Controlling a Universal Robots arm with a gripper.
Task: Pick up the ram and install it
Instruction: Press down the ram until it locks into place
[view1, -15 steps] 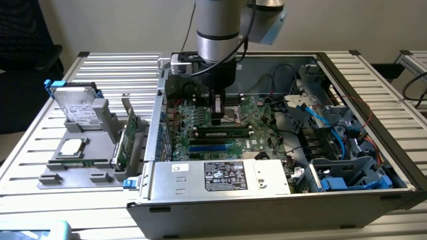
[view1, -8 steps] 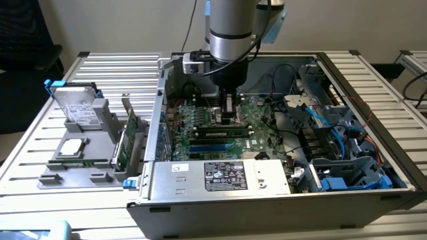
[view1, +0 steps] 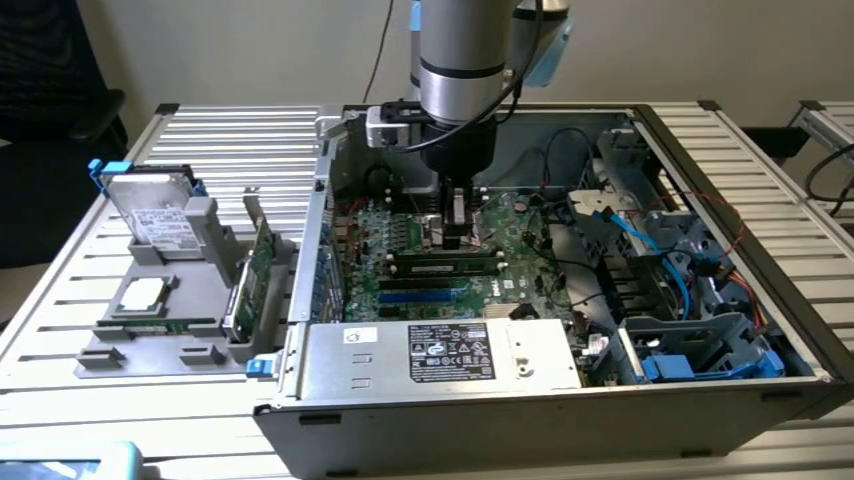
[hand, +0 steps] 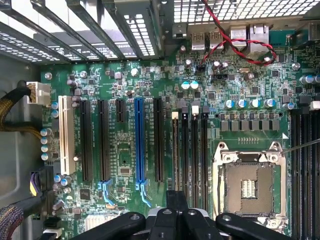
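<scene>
The ram (view1: 447, 267), a thin green stick with black chips, sits along a memory slot on the motherboard (view1: 400, 240) inside the open computer case. In the wrist view the ram (hand: 175, 150) shows edge-on as a narrow strip in the slot beside three black memory slots (hand: 195, 150). My gripper (view1: 458, 243) hangs straight down right over the stick's middle, fingers shut together. The dark fingers (hand: 172, 200) line up with that slot. I cannot tell whether the tips touch the stick's top edge.
The case walls (view1: 314, 230) and power supply (view1: 447, 352) box in the motherboard. Cables (view1: 641, 240) and drive bays fill the exterior view's right. The bare CPU socket (hand: 249, 182) lies beside the slots. A grey fixture (view1: 160, 300) outside holds a hard drive, a wide green card (view1: 254, 275) and a thin green strip.
</scene>
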